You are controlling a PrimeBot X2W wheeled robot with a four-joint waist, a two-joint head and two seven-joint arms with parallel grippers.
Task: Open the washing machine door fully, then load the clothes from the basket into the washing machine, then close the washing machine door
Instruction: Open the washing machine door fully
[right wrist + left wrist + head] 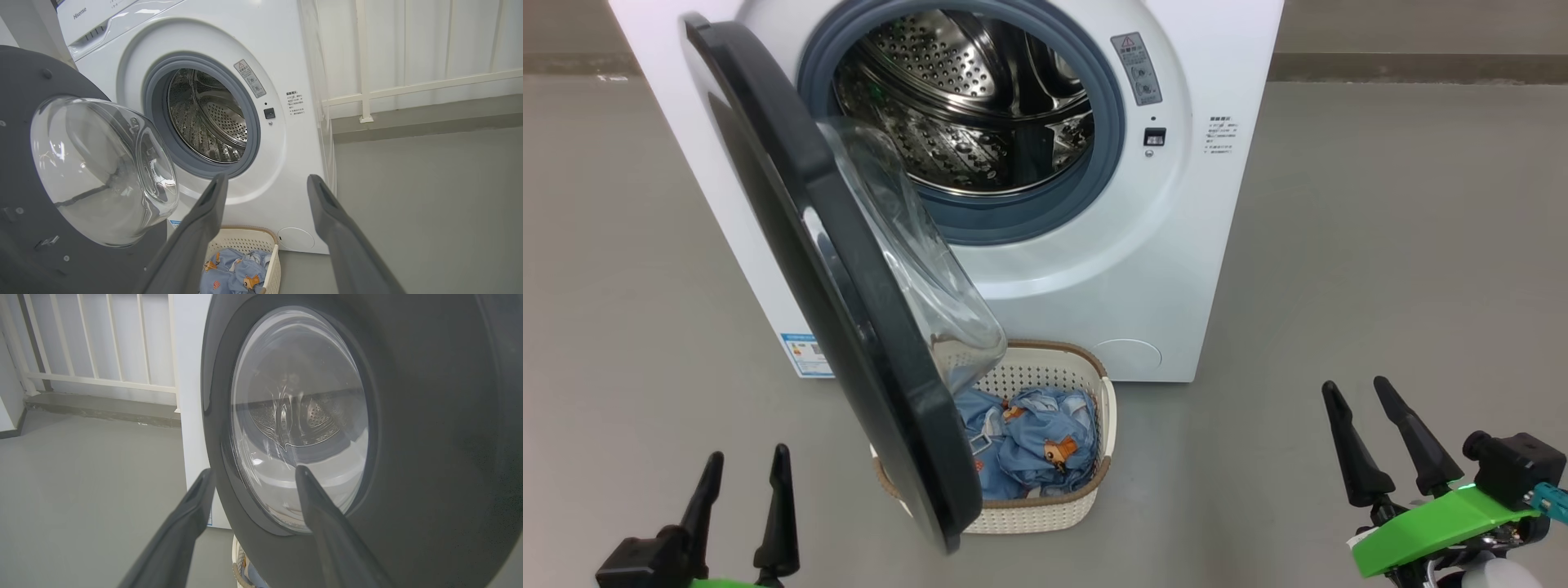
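Note:
The white washing machine (1143,269) (286,134) stands ahead, its steel drum (964,98) bare inside. Its black-ringed door (849,327) (429,437) (24,134) hangs about half open, swung out toward me over the left part of the basket. Below the opening, the cream basket (1107,408) (271,261) sits on the floor holding the light blue bear-print clothes (1033,441) (233,275). Low at the left, my left gripper (747,465) (253,469) is open, just before the door's outer face. My right gripper (1356,388) (265,177) is open at the lower right, apart from everything.
Grey floor (1380,245) spreads on both sides of the machine. A white railing (98,381) (421,87) on a low grey kerb runs along the back wall behind it.

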